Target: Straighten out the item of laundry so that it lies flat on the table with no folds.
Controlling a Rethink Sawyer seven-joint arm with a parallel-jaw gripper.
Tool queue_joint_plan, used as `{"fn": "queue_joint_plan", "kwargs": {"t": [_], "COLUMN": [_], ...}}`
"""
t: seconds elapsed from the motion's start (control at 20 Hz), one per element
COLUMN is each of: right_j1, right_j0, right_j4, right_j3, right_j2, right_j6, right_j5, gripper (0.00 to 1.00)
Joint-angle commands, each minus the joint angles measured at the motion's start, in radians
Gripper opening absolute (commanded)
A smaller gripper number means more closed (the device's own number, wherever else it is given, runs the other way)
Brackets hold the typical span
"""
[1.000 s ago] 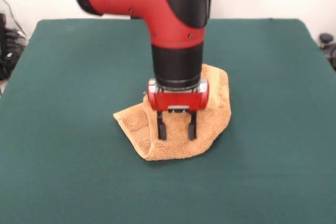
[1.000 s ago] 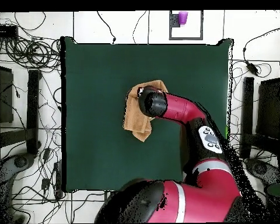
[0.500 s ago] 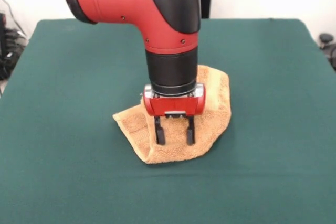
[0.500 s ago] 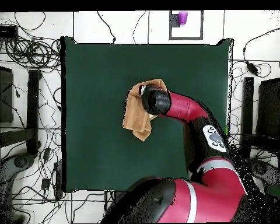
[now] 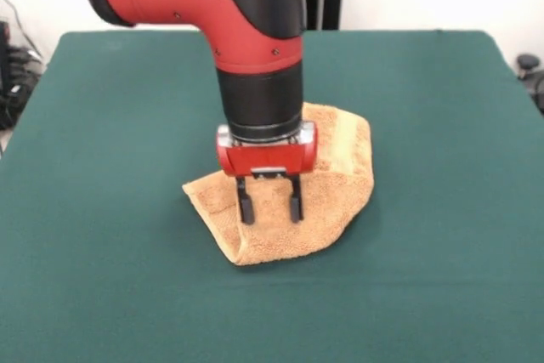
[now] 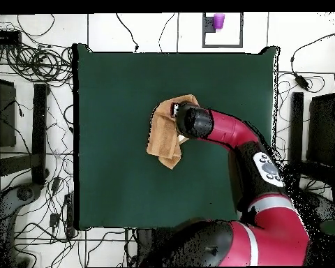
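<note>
The item of laundry [image 5: 280, 231] is an orange-tan terry towel, folded over itself near the middle of the dark green table [image 5: 102, 210]. Its rounded folded edge faces the front, and a paler woven band runs up its right side. My gripper [image 5: 271, 210] hangs over the towel's left-centre, open, with both black fingertips at or just above the cloth and nothing between them. From overhead the towel [image 6: 160, 139] shows left of the arm's wrist, which hides the gripper and part of the cloth.
A purple cup [image 6: 218, 21] stands on the floor beyond the table's far edge in the overhead view. Cables [image 6: 31, 63] and stands lie on the floor around the table's sides. The red arm [image 6: 233, 139] reaches over the table's right half from the bottom.
My gripper has shifted left across the towel in the front view, staying open. The towel has kept its shape and place.
</note>
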State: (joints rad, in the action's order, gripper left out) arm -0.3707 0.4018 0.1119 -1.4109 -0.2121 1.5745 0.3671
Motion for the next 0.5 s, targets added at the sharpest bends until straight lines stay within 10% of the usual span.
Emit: {"fn": "queue_joint_plan", "kwargs": {"t": [0.05,0.5], "right_j1": [-0.125,-0.205], "right_j0": [0.017,0.027], "right_j4": [0.048,0.064], "right_j3": [-0.116,-0.189], "right_j2": [-0.087,-0.099], "right_j6": [-0.073,-0.037], "right_j5": [0.199,0.21], "gripper": [1.0,1.0]}}
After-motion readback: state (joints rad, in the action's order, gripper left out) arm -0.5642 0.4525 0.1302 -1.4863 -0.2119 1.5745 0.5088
